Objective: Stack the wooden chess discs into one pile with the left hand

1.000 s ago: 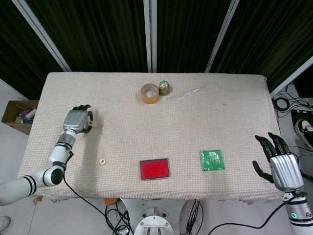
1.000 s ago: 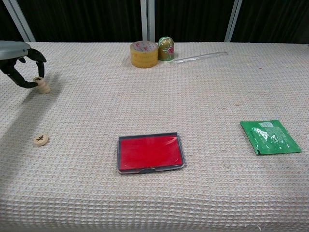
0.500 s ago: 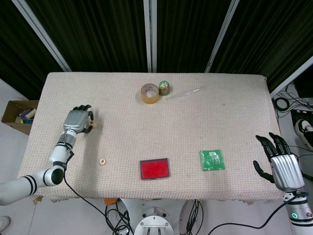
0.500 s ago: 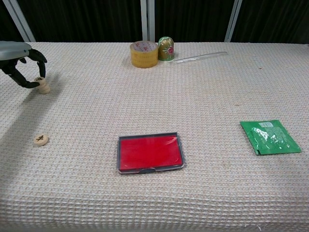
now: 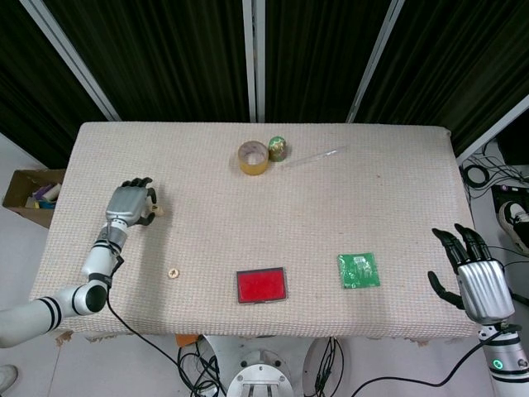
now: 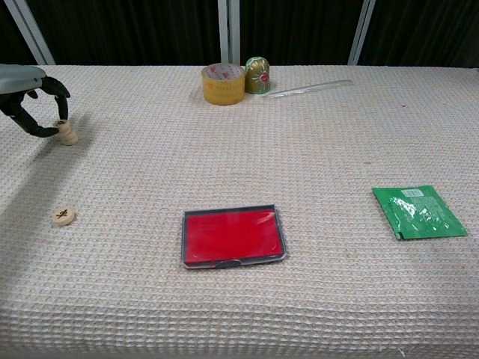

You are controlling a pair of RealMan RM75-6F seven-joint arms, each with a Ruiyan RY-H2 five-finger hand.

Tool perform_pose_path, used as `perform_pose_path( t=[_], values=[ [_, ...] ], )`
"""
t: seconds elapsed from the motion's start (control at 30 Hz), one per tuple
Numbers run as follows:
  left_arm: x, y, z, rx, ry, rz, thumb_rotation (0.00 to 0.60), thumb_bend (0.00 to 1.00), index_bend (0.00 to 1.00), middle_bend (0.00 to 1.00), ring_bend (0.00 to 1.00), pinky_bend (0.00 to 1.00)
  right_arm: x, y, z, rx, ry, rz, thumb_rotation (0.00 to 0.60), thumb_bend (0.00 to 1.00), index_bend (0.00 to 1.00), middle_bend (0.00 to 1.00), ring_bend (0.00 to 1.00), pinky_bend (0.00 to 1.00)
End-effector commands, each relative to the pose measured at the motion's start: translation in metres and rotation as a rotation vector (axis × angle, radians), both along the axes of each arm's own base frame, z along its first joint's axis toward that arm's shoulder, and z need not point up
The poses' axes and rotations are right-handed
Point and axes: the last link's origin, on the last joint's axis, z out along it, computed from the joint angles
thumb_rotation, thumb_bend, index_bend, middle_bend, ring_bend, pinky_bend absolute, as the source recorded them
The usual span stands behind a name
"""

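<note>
Far out on my left, my left hand (image 6: 26,93) hangs low over the bench (image 6: 314,134), its dark fingers (image 6: 30,126) curled around a wooden chess disc (image 6: 60,124) pinched between thumb and finger. That disc sits on top of a small pile of discs (image 6: 69,137) standing on the bench; whether it rests its full weight there I cannot tell. In the head view most of the pile shows in the gap between the same left hand's thumb and finger.

Nearer to me and well apart from the pile, a single loose chess disc (image 6: 63,216) lies flat on the woven cloth, a dark mark on its face; from above that disc (image 5: 173,272) is a small pale dot.

Moving right, a red tray with a dark rim (image 6: 233,236) lies flat near the front middle of the bench. At the far edge a roll of yellow tape (image 6: 223,83) stands just beside a green and gold egg-shaped ornament (image 6: 258,75), and a clear plastic rod (image 6: 310,89) lies slanted to their right.

Further right a green foil packet (image 6: 418,212) lies flat.

Off the right front corner, my right hand (image 5: 475,277) hovers clear of the bench, palm down, fingers spread and holding nothing.
</note>
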Motion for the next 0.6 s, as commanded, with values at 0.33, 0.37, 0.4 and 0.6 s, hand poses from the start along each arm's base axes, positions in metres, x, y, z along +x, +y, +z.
perform_pose_path(
  t=[0.33,0.37,0.4,0.6],
  values=[
    [-0.0005,0.0008,0.0010,0.004,0.006,0.000,0.600,0.34,0.44,0.12,0.09,0.16,-0.0004,0.0005,0.0005,-0.002,0.000,-0.002,0.600,0.30,0.13,0.22,0.04,0.14],
    [-0.0006,0.0008,0.0013,0.005,0.007,0.000,0.600,0.34,0.44,0.12,0.09,0.16,-0.0004,0.0004,0.0006,-0.002,-0.001,-0.002,0.600,0.30,0.13,0.22,0.04,0.14],
    [-0.0008,0.0006,0.0017,0.005,0.007,0.001,0.600,0.34,0.44,0.12,0.09,0.16,-0.0005,0.0004,0.0006,-0.002,-0.001,-0.002,0.600,0.30,0.13,0.22,0.04,0.14],
    [0.0012,-0.0013,0.0047,0.017,0.005,-0.010,0.600,0.33,0.43,0.12,0.09,0.16,-0.0010,0.0005,0.0006,-0.003,-0.003,-0.002,0.600,0.30,0.13,0.22,0.04,0.14]
  ],
)
